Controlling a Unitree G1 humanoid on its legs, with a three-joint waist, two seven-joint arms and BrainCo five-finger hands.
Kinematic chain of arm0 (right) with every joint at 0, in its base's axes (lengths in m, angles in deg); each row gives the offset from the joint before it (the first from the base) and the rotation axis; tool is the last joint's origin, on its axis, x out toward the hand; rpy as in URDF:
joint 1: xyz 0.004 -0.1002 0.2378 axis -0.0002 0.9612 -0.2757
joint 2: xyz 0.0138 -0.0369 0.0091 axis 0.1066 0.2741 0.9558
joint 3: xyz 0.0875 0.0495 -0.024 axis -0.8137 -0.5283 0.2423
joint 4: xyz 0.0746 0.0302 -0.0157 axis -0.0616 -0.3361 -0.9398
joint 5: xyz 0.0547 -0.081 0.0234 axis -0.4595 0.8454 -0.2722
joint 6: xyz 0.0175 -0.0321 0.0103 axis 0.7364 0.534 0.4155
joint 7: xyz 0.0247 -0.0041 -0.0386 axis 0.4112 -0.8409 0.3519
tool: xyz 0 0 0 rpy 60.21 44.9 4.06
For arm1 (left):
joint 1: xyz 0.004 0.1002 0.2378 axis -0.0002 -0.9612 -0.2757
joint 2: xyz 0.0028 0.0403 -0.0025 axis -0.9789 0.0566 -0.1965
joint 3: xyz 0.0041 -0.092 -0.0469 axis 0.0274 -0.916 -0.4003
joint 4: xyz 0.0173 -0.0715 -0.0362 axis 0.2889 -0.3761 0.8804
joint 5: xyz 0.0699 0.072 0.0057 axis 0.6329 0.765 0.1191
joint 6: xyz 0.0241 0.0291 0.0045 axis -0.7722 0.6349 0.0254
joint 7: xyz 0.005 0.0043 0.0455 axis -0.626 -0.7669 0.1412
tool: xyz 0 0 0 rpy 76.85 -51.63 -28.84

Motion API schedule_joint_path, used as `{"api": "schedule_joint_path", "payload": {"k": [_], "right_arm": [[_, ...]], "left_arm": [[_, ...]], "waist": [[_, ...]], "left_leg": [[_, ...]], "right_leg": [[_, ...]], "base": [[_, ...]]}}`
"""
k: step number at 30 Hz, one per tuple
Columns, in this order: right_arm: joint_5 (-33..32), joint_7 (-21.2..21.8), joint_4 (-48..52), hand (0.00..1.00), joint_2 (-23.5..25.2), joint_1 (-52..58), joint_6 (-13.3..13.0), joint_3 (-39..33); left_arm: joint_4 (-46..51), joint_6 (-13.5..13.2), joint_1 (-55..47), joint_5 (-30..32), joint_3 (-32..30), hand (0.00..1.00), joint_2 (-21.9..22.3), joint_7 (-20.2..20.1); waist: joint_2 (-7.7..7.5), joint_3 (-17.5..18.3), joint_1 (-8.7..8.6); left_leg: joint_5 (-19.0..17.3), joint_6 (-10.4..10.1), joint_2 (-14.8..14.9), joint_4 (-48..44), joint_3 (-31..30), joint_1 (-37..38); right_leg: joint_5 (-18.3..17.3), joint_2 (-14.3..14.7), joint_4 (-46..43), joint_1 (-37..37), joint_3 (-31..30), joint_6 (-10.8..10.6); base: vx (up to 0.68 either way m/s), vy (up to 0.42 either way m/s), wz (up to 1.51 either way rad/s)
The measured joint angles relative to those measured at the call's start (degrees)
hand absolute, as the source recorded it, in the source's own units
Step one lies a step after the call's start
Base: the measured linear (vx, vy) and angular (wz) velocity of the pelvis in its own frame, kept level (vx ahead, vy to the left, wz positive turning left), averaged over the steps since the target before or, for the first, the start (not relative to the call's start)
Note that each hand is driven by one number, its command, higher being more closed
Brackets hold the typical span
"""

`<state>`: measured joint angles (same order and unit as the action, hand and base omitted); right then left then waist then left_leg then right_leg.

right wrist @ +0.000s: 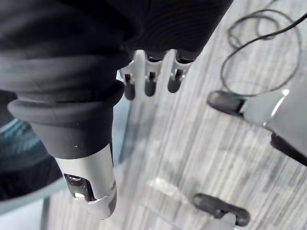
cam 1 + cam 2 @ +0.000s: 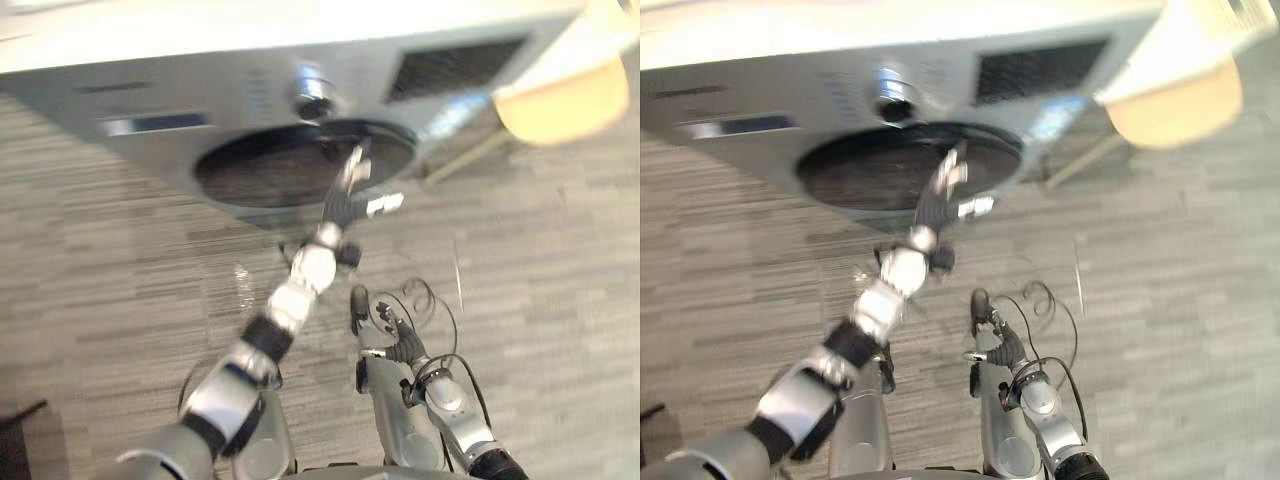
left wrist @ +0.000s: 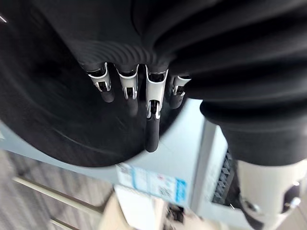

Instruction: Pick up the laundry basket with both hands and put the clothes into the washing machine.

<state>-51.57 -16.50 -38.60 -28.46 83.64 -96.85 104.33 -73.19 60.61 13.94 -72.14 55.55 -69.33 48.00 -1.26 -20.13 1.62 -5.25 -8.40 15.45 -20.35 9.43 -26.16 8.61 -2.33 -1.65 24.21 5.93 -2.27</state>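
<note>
Left wrist view shows the left hand [image 3: 152,91] empty, fingers [image 3: 151,129] straight, at the washing machine's [image 2: 130,90] dark door [image 2: 260,165]; reaching farther could jam fingertips against it.

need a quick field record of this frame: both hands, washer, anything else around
left robot hand: open, holds nothing, arm stretched out, hand over the port's right side
right robot hand: open, holds nothing, low over the floor
washer: grey, ahead, knob above a dark round port; cannot tell whether the door is shut
chair: light wooden seat, right of the washer
floor: grey planks
</note>
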Motion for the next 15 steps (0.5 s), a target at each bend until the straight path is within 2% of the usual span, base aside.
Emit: {"api": "schedule_joint_path", "payload": {"k": [1, 3, 4, 5, 6, 7, 8, 9, 10, 11, 13, 14, 15], "right_arm": [[0.21, -0.37, -3.17, 0.0, 0.04, -0.77, 0.13, -0.33], [0.38, -0.74, -7.37, 0.0, -0.02, -1.51, 0.27, -1.57], [0.34, -0.98, -11.38, 0.0, -0.18, -2.14, 0.35, -3.31], [0.27, -1.15, -12.57, 0.0, -0.56, -2.25, 0.36, -3.97], [0.03, -1.8, -14.25, 0.0, -1.59, -2.24, 0.57, -5.58], [-0.48, -2.23, -15.8, 0.0, -2.17, -2.36, 1.48, -7.34], [-0.65, -2.37, -16.25, 0.0, -2.08, -2.12, 1.63, -8.36], [-0.87, -2.62, -16.82, 0.0, -1.19, -1.2, 2.02, -10.05], [-1.05, -2.83, -17.14, 0.0, -1.01, -0.54, 2.28, -11.02], [-1.25, -3.04, -17.31, 0.0, 0.31, 1.38, 2.63, -13.28], [-2.06, -2.95, -17.22, 0.0, 2.08, 4.1, 3.19, -16.13], [-2.1, -2.82, -17.18, 0.0, 3.4, 4.91, 3.94, -16.78], [-2.11, -2.52, -16.95, 0.0, 4.76, 5.51, 3.96, -17.09]], "left_arm": [[-0.23, 0.01, -6.09, 0.03, 0.23, 0.0, 0.01, -1.24], [-0.56, 0.02, -12.98, 0.03, -0.43, 0.0, -0.29, -2.94], [-2.56, 0.1, -18.02, 0.06, -1.78, 0.0, -0.83, -3.96], [-3.67, 0.14, -19.58, 0.09, -2.75, 0.0, -0.88, -4.34], [-5.72, 0.31, -22.62, 0.35, -5.14, 0.0, -1.06, -4.71], [-8.05, 0.82, -24.8, 0.66, -7.64, 0.0, -1.74, -5.67], [-8.47, 1.07, -25.88, 0.7, -8.95, 0.0, -2.36, -5.73], [-9.49, 1.67, -28.17, 1.22, -11.57, 0.0, -3.29, -6.04], [-9.95, 1.81, -29.41, 1.22, -13.05, 0.0, -3.6, -6.43], [-10.65, 2.34, -31.56, 1.23, -15.58, 0.0, -4.17, -6.85], [-11.74, 3.1, -32.85, 2.51, -17.64, 0.0, -4.74, -6.88], [-11.58, 3.17, -33.8, 4.08, -18.67, 0.0, -5.54, -6.89], [-11.6, 3.45, -34.57, 5.22, -19.69, 0.0, -6.44, -6.84]], "waist": [[1.35, 0.79, 0.68], [2.31, 1.94, 1.48], [3.05, 3.68, 2.63], [3.44, 4.35, 2.7], [4.88, 5.64, 2.59], [5.14, 6.5, 2.78], [4.51, 6.93, 2.84], [3.07, 7.41, 3.84], [2.32, 7.77, 4.12], [1.05, 8.79, 3.87], [0.68, 9.58, 3.77], [-0.14, 10.23, 3.86], [-0.46, 10.75, 3.73]], "left_leg": [[1.99, 1.46, -0.97, 0.27, -0.54, 0.76], [4.62, 3.98, -2.9, 0.31, 0.03, 1.83], [6.38, 5.94, -4.49, 1.66, 4.46, 3.21], [5.95, 6.53, -4.74, 1.84, 7.49, 3.61], [3.47, 9.58, -4.43, 3.24, 14.28, 5.07], [1.93, 10.18, -4.6, 5.48, 17.08, 6.62], [1.96, 10.17, -5.23, 5.98, 17.66, 7.09], [1.57, 10.6, -7.03, 6.6, 17.05, 8.46], [1.27, 10.96, -7.86, 6.85, 16.21, 8.99], [0.3, 10.84, -9.51, 6.12, 13.61, 9.75], [-0.83, 11.12, -10.21, 3.9, 9.41, 10.7], [-1.2, 11.03, -10.44, 2.97, 7.25, 11.62], [-1.44, 10.91, -10.32, 3.17, 3.88, 12.18]], "right_leg": [[-3.68, -1.6, -3.53, -2.1, 4.22, -0.1], [-8.64, -4.56, -6.7, -5.58, 9.86, -0.31], [-10.75, -7.13, -6.97, -9.41, 14.58, -1.18], [-11.08, -7.84, -6.85, -10.73, 16.42, -1.56], [-11.84, -8.11, -6.83, -13.11, 19.79, -2.68], [-13.01, -9.01, -8.28, -14.21, 21.94, -3.77], [-13.2, -9.58, -8.3, -14.93, 22.48, -4.05], [-13.99, -11.23, -9.23, -16.14, 23.4, -5.47], [-14.49, -12.22, -10.39, -16.79, 23.82, -6.59], [-15.91, -14.45, -14.59, -17.91, 24.04, -8.17], [-15.69, -17.3, -26.43, -17.48, 23.54, -10.21], [-13.32, -18.42, -34.61, -15.63, 20.1, -12.52], [-12.76, -17.06, -40.73, -12.98, 14.34, -13.14]], "base": [[0.09, -0.036, 2.25], [0.07, 0.023, 2.1], [0.07, 0.077, 1.83], [0.12, 0.138, 1.93], [0.13, 0.158, 1.39], [0.17, 0.154, 1.21], [0.14, 0.124, 0.85], [0.16, 0.098, 0.51], [0.19, 0.091, 0.77], [0.26, 0.075, 1.14], [0.24, 0.043, 1.29], [0.23, -0.003, 1.16], [0.22, -0.037, 1.14]]}}
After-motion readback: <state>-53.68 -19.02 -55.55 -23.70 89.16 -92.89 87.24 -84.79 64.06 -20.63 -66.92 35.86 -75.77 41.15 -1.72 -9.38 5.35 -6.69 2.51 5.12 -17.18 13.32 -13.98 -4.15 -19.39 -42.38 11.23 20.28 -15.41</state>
